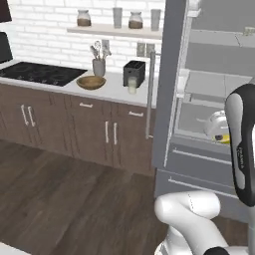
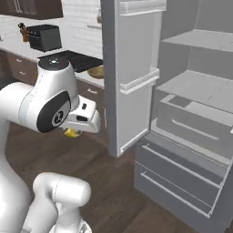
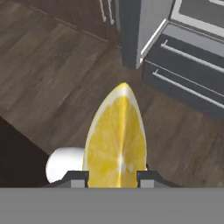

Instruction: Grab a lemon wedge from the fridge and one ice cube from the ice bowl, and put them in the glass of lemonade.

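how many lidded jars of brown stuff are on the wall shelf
2. One lidded glass jar of brown stuff stands at the left end of the white wall shelf, the other jar further right, between two taller clear grey glasses. The open grey fridge door may hide more.

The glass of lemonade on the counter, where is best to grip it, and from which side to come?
Grip the glass of lemonade around its side wall, about mid-height, coming from the front, the open counter edge. It stands upright, with the toaster close behind it, so a rear approach looks blocked, and a tilted grip would probably spill.
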You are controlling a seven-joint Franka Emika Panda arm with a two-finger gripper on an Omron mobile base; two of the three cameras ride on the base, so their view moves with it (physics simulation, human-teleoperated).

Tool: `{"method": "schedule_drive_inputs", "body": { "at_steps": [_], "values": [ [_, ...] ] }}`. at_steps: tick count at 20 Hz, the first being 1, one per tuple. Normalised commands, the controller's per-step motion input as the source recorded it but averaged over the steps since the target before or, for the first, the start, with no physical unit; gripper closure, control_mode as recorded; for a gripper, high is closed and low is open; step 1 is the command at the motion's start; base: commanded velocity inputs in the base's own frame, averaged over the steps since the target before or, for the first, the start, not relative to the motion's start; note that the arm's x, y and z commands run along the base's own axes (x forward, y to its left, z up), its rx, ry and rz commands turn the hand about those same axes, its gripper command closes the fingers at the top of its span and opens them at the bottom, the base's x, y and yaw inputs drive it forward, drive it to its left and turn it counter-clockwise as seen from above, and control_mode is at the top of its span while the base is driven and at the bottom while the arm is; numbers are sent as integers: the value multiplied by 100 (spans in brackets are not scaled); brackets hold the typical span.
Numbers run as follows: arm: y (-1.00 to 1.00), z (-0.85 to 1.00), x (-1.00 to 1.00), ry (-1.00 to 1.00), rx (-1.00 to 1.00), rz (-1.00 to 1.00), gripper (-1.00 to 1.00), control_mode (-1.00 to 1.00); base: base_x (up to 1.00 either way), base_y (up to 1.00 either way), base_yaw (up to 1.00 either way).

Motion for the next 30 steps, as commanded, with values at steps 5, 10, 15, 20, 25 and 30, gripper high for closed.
{"method": "schedule_drive_inputs", "body": {
  "at_steps": [5, 10, 15, 20, 25, 30],
  "values": [
    [0, 0, 0, 0, 0, 0, 100, 100, 34, 32, 84],
    [0, 0, 0, 0, 0, 0, 100, 100, 37, 34, 60],
    [0, 0, 0, 0, 0, 0, 100, 100, 55, -27, 53],
    [0, 0, 0, 0, 0, 0, 100, 100, 55, -29, 48],
    [0, 0, 0, 0, 0, 0, 100, 100, 89, -1, 22],
    [0, 0, 0, 0, 0, 0, 100, 100, 100, -11, 9]
  ]
}}
